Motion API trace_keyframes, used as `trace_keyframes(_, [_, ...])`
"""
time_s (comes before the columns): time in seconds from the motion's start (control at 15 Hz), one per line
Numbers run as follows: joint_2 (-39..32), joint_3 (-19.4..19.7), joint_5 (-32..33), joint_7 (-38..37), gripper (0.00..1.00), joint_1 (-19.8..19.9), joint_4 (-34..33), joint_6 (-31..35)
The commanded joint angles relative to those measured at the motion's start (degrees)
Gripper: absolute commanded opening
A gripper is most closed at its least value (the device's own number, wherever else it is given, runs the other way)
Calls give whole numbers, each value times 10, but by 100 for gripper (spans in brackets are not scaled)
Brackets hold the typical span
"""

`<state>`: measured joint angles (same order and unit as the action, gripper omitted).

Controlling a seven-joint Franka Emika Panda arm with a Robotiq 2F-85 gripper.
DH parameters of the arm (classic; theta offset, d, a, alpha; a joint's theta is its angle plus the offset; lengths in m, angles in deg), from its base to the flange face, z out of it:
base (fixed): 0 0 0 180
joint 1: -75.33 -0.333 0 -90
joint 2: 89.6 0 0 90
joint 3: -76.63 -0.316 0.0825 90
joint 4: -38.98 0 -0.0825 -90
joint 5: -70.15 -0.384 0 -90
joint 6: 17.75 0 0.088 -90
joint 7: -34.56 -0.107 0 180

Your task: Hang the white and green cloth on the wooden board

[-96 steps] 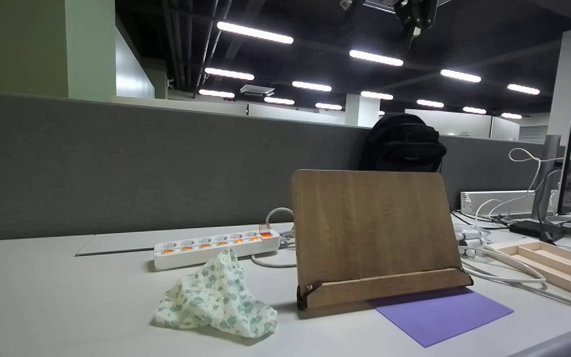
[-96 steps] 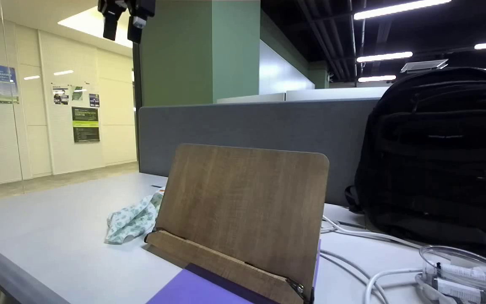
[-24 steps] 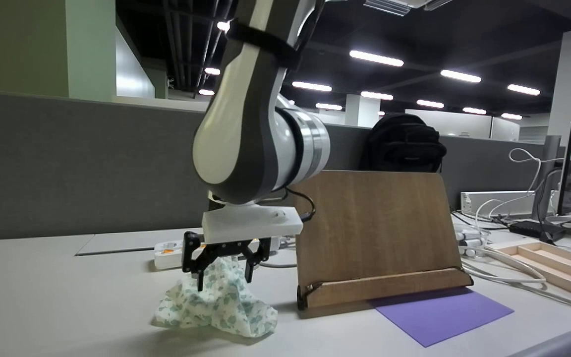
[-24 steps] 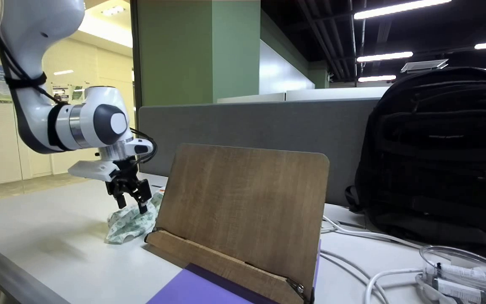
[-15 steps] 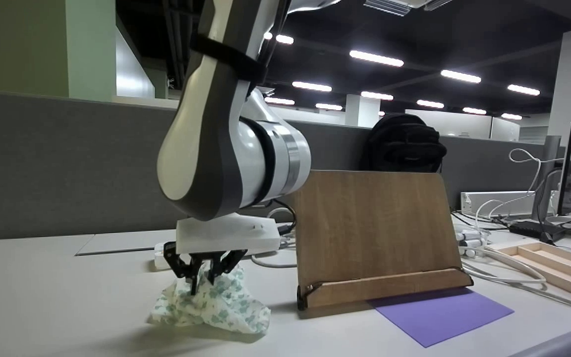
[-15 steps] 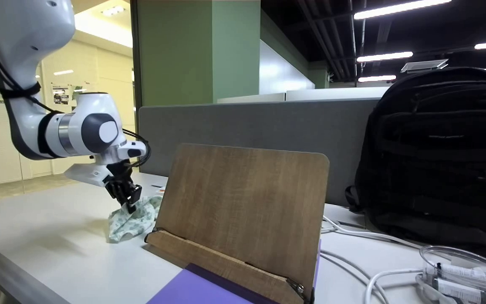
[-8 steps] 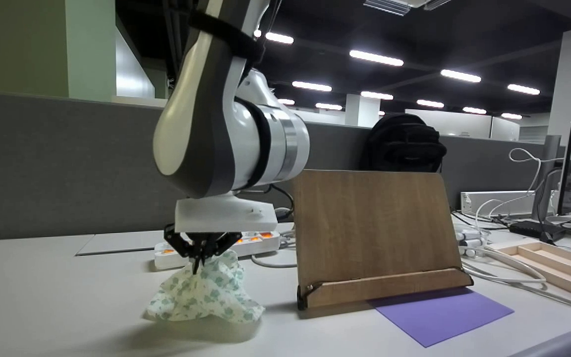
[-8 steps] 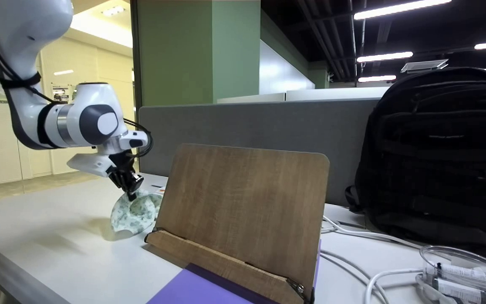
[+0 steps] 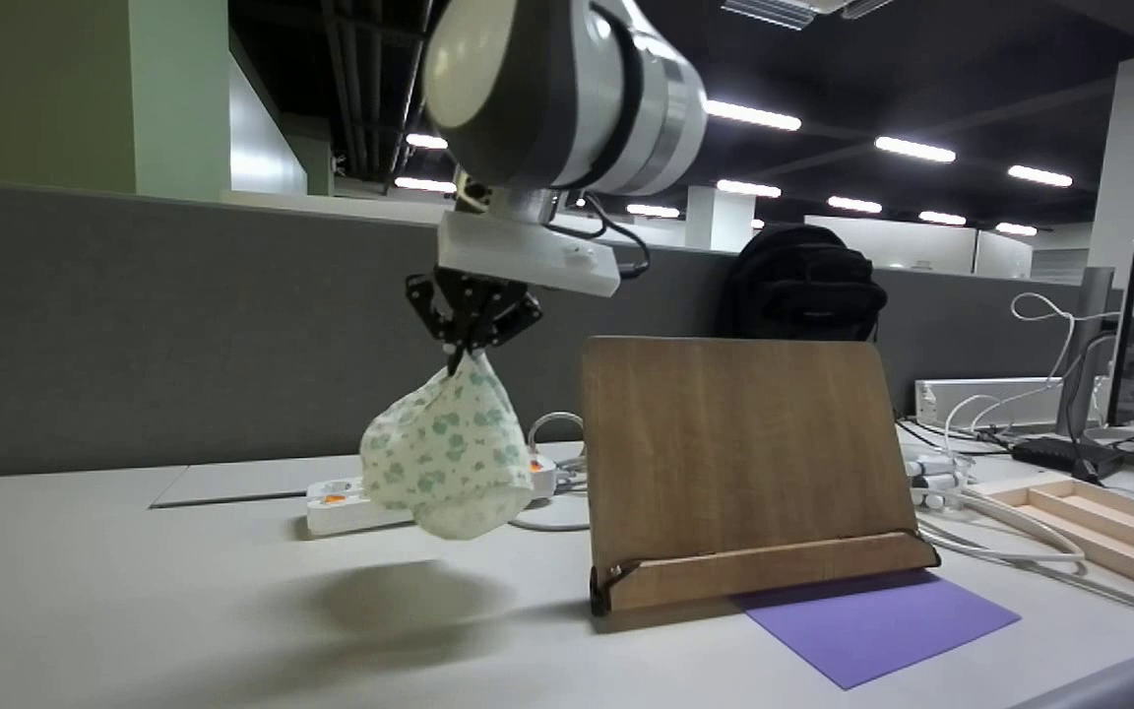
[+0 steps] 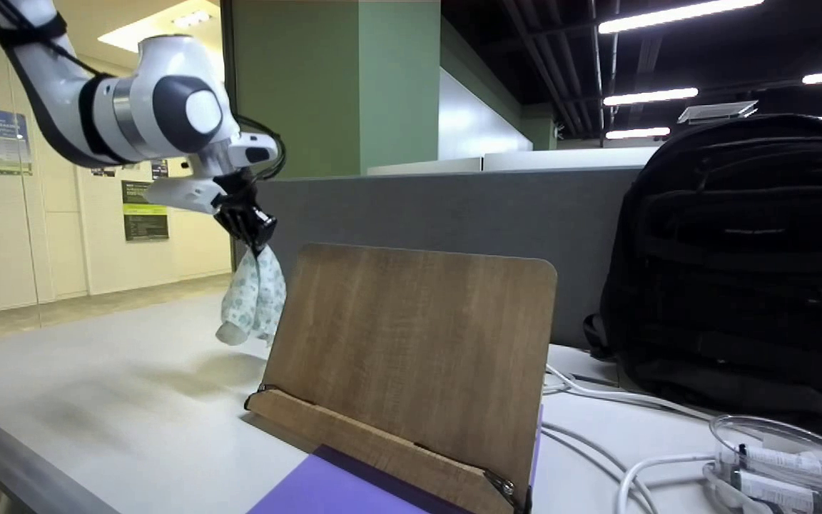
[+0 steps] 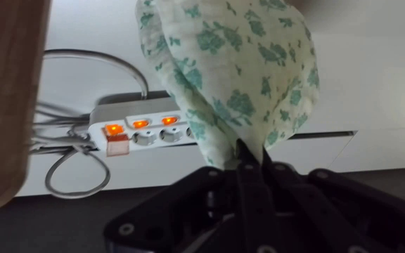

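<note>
The white and green cloth [image 9: 449, 443] hangs in the air from my gripper [image 9: 459, 362], bunched where the fingertips pinch it and spreading out below. In the wrist view the gripper [image 11: 251, 149] has its jaws closed together on a fold of the cloth [image 11: 230, 63]. The wooden board [image 9: 744, 443] leans back on the table, with a ledge along its lower edge. Gripper and cloth are beside the board, a gap between them in an exterior view; the fingertips are close to the height of its top edge. The board [image 11: 5, 88] also shows along the wrist view's left side.
A white power strip [image 11: 142, 123] with orange switches lies behind the cloth, cables looping from it. A purple sheet [image 9: 882, 620] lies partly under the board. A grey partition [image 9: 232, 335] runs along the back. A black backpack [image 10: 739, 271] and a clear container [image 10: 789, 457] stand past the board.
The gripper came down to the cloth lying on the table and shut on it. Since then it has risen well above the table with the cloth and moved towards the board.
</note>
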<state>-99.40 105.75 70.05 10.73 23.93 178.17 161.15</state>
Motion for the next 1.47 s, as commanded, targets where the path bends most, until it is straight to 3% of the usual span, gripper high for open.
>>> trace_keyframes(0.0, [79, 154, 117, -75, 1, -85, 41, 0])
trace_keyframes(0.2, [105, 225, 232, -142, 1, -88, 24, 1])
trace_keyframes(0.4, [143, 238, 340, -211, 1, -59, 0, -23])
trace_keyframes(0.67, [235, 166, 489, -322, 1, 3, -14, -111])
trace_keyframes(0.87, [341, 89, 565, -384, 1, 45, 28, -190])
trace_keyframes(1.07, [422, 50, 570, -393, 1, 71, 84, -223])
trace_keyframes(1.27, [477, 58, 546, -360, 1, 79, 133, -224])
trace_keyframes(1.33, [451, -24, 439, -281, 1, 183, 156, -170])
trace_keyframes(1.4, [459, -18, 403, -253, 1, 179, 167, -166])
